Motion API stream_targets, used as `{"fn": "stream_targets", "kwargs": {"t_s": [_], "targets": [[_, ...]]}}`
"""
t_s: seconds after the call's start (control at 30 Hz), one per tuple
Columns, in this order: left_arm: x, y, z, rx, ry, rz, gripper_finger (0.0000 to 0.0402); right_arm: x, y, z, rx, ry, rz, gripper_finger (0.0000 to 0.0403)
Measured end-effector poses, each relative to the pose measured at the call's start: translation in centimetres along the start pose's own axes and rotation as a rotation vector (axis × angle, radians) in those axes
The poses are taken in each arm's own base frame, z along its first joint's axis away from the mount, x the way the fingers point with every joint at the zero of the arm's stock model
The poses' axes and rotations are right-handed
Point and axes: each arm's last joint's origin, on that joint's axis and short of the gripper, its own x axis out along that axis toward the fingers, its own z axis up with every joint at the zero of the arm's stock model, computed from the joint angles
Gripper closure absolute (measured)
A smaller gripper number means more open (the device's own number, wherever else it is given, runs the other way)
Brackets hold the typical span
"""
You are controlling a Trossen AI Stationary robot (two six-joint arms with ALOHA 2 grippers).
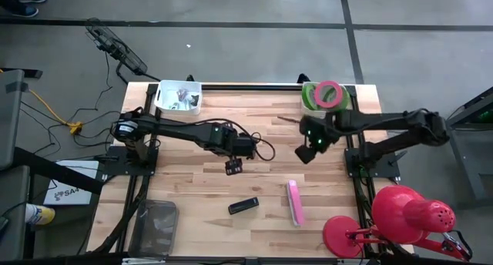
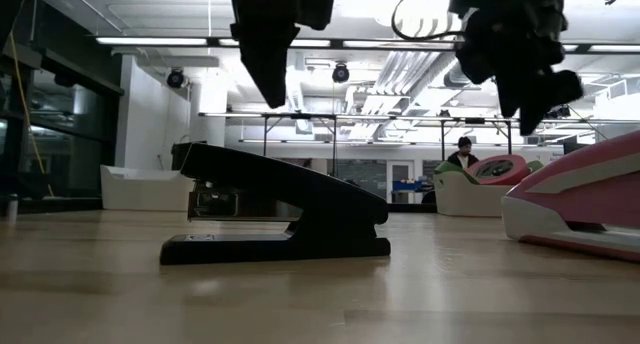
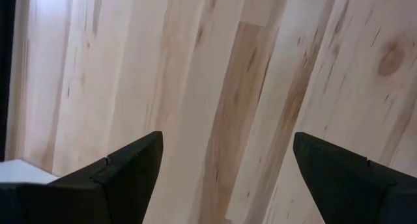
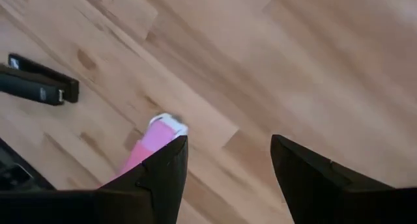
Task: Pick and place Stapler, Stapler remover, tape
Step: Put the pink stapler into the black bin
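Tabletop (image 1: 192, 188); pink stapler (image 4: 146, 149) in full view.

The table (image 1: 192, 180) is pale butcher-block wood, joined in long strips with visible grain and knots, smooth with a soft satin sheen. The black stapler (image 1: 243, 206), at about 6 o'clock, looks like smooth plastic, slightly glossy in the low view. Just beside it toward 5 o'clock, the pink stapler (image 1: 293, 202) has a shiny plastic shell with white trim. The white bin (image 1: 178, 97) at 11 o'clock looks like matt plastic.
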Motion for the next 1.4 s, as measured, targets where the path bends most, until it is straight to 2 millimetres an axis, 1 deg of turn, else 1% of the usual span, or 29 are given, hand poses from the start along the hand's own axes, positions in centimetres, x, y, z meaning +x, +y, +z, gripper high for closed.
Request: {"fn": "stream_targets", "kwargs": {"t_s": [0.1, 0.23, 0.43, 0.7, 0.83, 0.97, 1.07, 1.17, 1.27, 1.4], "targets": [[0.0, 0.0, 0.2, 0.019, -0.018, -0.005, 0.0064, 0.9, 0.8, -1.2, 0.072, 0.009, 0.010, 0.0192], [0.0, -0.1, 0.4, 0.046, -0.035, -0.023, 0.0064, 1.5, 2.0, -2.5, 0.141, -0.023, 0.003, 0.0192], [0.0, -0.2, 0.5, 0.043, -0.044, -0.045, 0.0064, 2.9, 3.8, -3.9, 0.188, -0.051, 0.001, 0.0192], [0.0, -0.2, 0.5, 0.043, -0.044, -0.048, 0.0064, 6.7, 5.7, -4.8, 0.181, -0.015, -0.030, 0.0192], [0.0, -0.3, 0.5, 0.044, -0.042, -0.057, 0.0064, 7.9, 6.2, -4.9, 0.169, -0.013, -0.041, 0.0192], [0.0, -0.3, 0.5, 0.056, -0.042, -0.058, 0.0064, 8.1, 6.3, -4.9, 0.188, -0.066, -0.051, 0.0192], [0.0, -0.3, 0.5, 0.069, -0.042, -0.058, 0.0064, 8.1, 6.0, -4.8, 0.287, -0.080, -0.072, 0.0192], [0.0, -0.3, 0.5, 0.069, -0.043, -0.057, 0.0064, 8.0, 5.5, -4.5, 0.353, -0.035, -0.103, 0.0188], [0.0, -0.3, 0.5, 0.068, -0.048, -0.053, 0.0064, 8.0, 5.3, -4.3, 0.352, -0.024, -0.107, 0.0175], [-0.1, -0.3, 0.6, 0.066, -0.055, -0.054, 0.0064, 8.0, 5.4, -4.0, 0.348, -0.009, -0.083, 0.0143]]}}
